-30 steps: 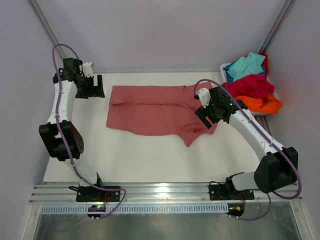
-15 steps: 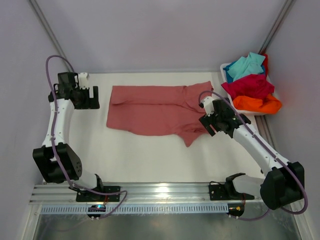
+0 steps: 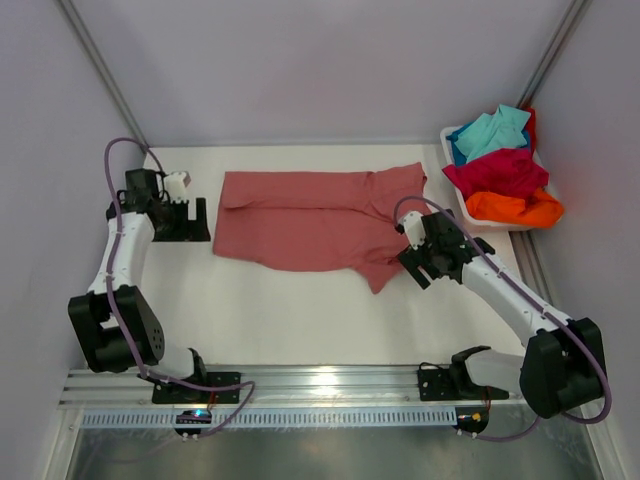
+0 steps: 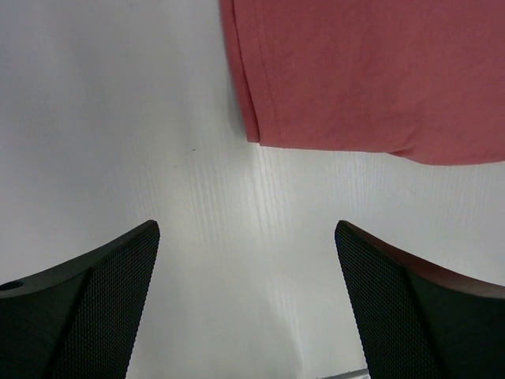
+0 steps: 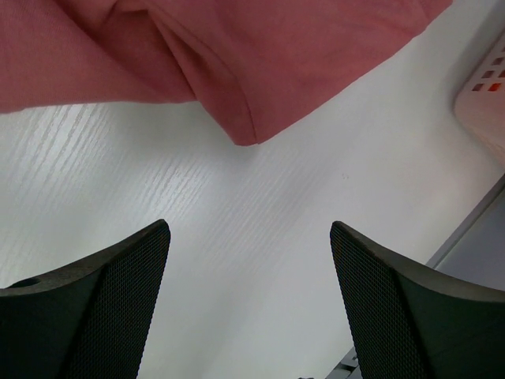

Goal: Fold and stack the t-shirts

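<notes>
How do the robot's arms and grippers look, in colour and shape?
The left arm and right arm have white links and bulky black joints. A thin purple cable loops along each. The left gripper and right gripper are black, with broad mesh-textured fingers.

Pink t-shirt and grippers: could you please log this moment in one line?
pink t-shirt: laid out, unheld | left gripper: open, empty | right gripper: open, empty

Two arms, left arm (image 3: 122,250) and right arm (image 3: 505,292): white links, bulky black joints. Thin purple cable (image 3: 107,165) loops along each. Black base (image 3: 195,385) brackets. Small white block (image 3: 412,222) at each wrist. Left claw (image 4: 245,230) and right claw (image 5: 249,227): black wedge fingers (image 4: 95,300) with fine mesh-textured faces.
</notes>
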Controlling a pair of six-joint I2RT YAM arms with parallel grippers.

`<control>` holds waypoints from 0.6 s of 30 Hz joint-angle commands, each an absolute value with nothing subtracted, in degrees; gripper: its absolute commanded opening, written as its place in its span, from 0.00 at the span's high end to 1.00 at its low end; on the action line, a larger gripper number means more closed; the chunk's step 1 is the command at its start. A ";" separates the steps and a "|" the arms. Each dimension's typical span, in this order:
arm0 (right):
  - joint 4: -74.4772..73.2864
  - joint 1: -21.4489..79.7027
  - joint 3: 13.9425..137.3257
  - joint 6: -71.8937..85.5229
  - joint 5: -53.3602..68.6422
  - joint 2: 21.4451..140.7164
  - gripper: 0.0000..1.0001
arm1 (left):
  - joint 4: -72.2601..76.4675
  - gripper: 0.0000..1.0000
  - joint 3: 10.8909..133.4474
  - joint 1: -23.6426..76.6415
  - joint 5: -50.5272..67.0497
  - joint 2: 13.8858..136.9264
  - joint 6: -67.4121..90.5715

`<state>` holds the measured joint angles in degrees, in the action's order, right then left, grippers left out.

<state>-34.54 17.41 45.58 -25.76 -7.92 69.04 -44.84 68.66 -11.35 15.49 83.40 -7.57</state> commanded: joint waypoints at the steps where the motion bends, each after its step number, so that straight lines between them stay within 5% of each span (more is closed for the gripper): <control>1: -34.97 17.31 44.56 -28.64 -4.84 69.35 0.14 | -45.17 0.06 68.90 -11.69 21.09 83.85 -11.50; 10: -38.32 18.01 46.66 -32.87 4.48 71.53 0.14 | -44.83 0.09 66.79 -11.60 18.89 87.88 -17.94; 18: -34.82 25.39 46.67 -32.35 1.15 76.90 0.15 | -40.35 0.11 68.29 -11.51 23.28 94.91 -15.73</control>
